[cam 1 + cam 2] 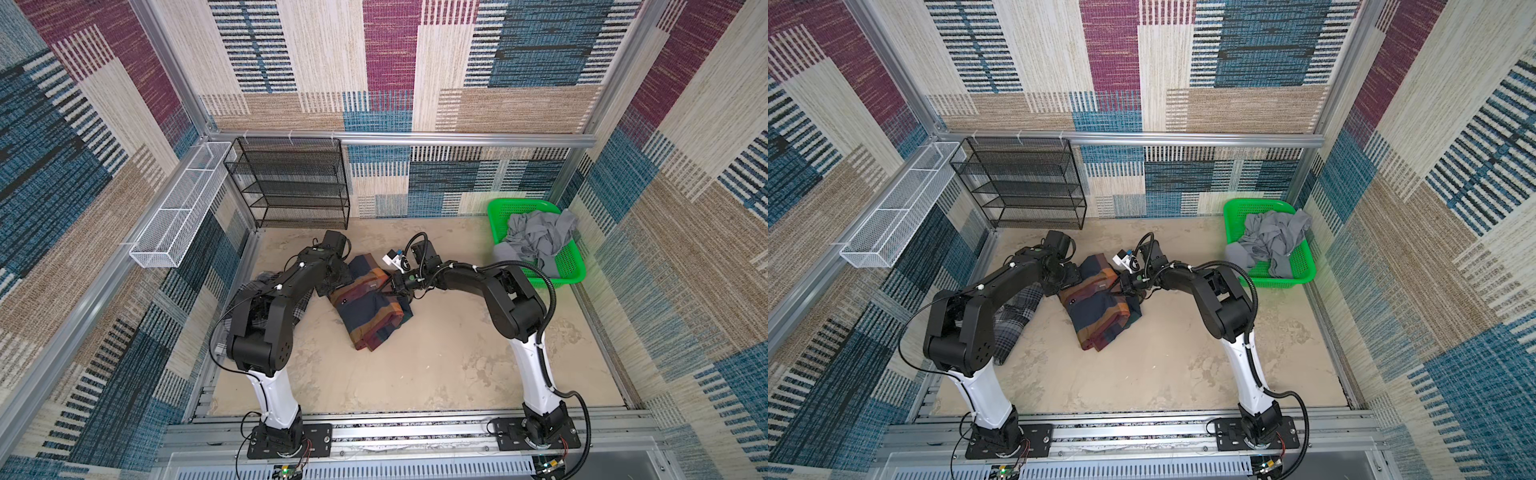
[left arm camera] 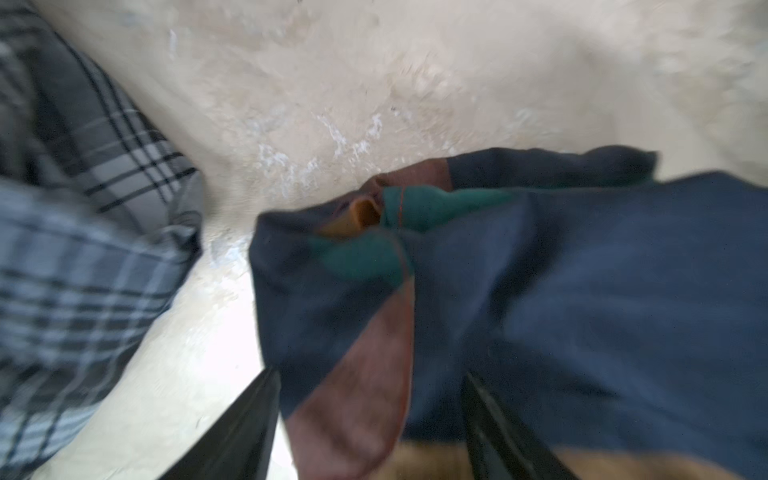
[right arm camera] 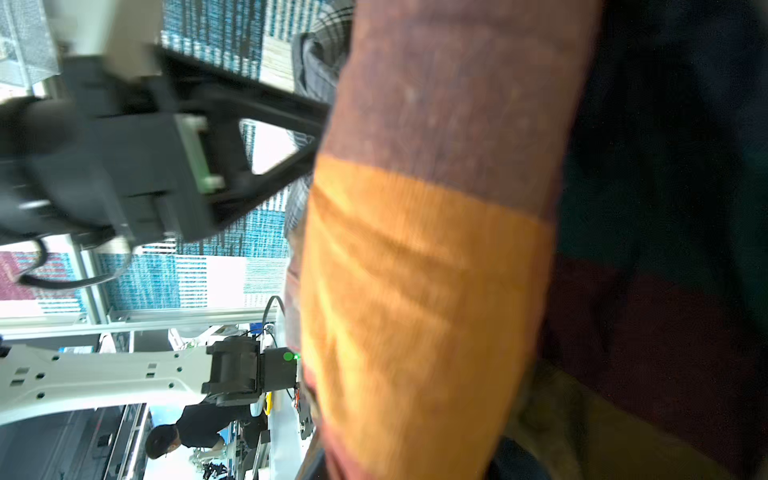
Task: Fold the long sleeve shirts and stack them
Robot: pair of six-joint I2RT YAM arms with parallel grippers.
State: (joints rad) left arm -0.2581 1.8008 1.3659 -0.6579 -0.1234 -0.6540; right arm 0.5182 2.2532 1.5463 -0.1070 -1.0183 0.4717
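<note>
Shows the large long sleeve shirt (image 1: 370, 320), a plaid in navy, orange, red and green checks, folded into a thick bundle on the sandy desk (image 1: 436, 353), well apart from the green basket (image 1: 519, 202) in both top views. Catches the left gripper (image 2: 370, 376) open, with black fingers (image 2: 257, 415) set wide on either side of a navy and red-brown flap at the shirt edge farthest from the basket, cloth lying between them, blurred in the left wrist view. Puts the right gripper (image 1: 390, 292) at the edge of the bundle nearest the basket, buried in the folds; cannot tell whether open or closed, with orange and maroon checks pressed close across the middle of the right wrist view. Places the smaller long sleeve shirt (image 1: 1017, 316), a grey, black and white plaid, farther from the basket than the large one, spread on the desk partly beneath the left arm (image 1: 992, 282) and parted from the bundle by a strip of bare desk. Finds a heap of plain grey clothes (image 1: 536, 237) in the basket, with one fold hanging over the rim on the side toward the shirts.
</note>
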